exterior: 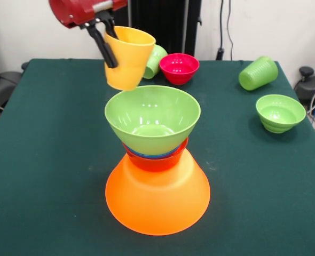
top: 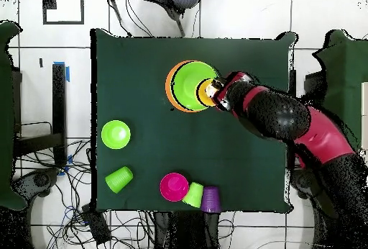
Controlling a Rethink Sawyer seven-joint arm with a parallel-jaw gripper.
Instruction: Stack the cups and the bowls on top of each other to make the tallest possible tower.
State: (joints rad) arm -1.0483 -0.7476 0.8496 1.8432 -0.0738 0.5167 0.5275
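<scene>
Yellow cup carried in over the tower's top bowl

The smooth yellow plastic cup (exterior: 128,57), light, thin-walled and probably slick, is best pinched at its rim; the black-fingered gripper (exterior: 105,38) is closed on that rim, one finger inside, holding it tilted above the large light-green glossy bowl (exterior: 152,118) crowning the tower (exterior: 156,181) mid-table.

We see a dark green surface (exterior: 45,160) carrying the huge orange bowl (exterior: 157,205), upside down (the tower's base). Near the table's far edge the pink bowl (exterior: 179,68) sits beside a tipped green cup (exterior: 156,60) and, in the overhead view, a purple cup (top: 210,199). Well apart lie another green cup (exterior: 258,73) and a small green bowl (exterior: 280,112).
</scene>
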